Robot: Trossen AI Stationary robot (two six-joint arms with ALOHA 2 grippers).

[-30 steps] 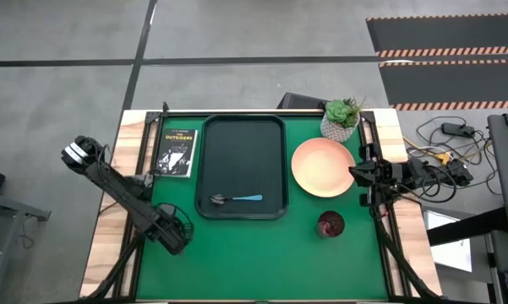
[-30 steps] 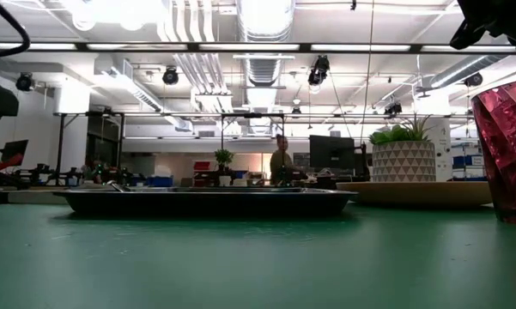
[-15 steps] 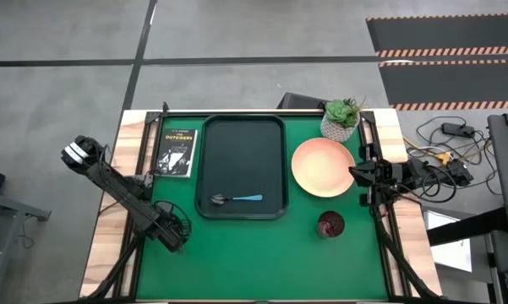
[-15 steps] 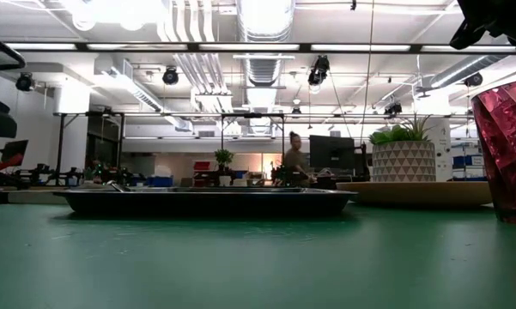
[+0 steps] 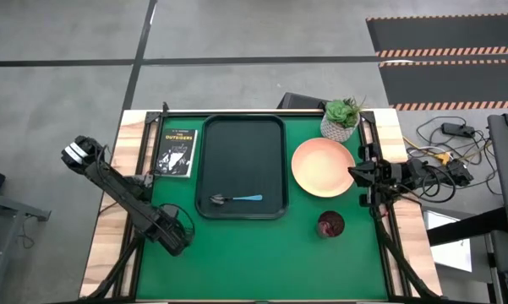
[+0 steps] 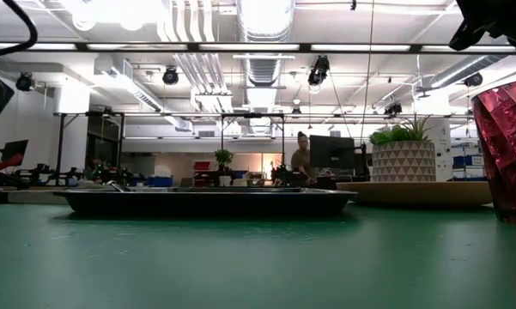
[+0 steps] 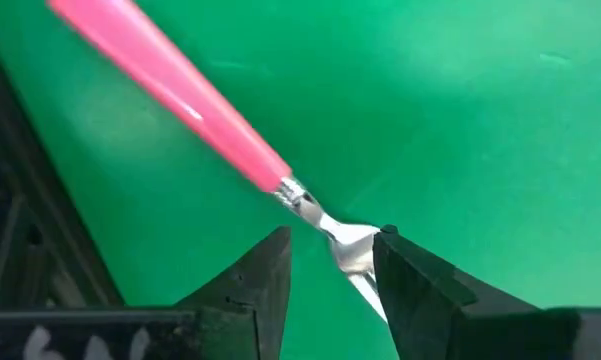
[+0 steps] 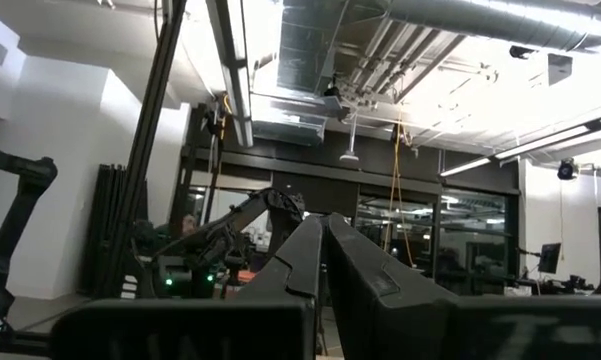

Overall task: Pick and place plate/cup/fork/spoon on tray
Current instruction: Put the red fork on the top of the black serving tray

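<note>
Left gripper (image 7: pixel 330 262) open, straddling the fork (image 7: pixel 205 115) at its metal neck on the green mat, pink handle slanting away ahead of the fingers; right gripper (image 8: pixel 322 262) shut, far off.

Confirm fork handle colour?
Pink handle on the fork, clearest in the left wrist view.

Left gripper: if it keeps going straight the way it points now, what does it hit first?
The fork, most likely. The left gripper points down at the green mat, its open fingers straddling the metal neck just below the pink handle. Depth is unclear, but nothing else shows between.
</note>
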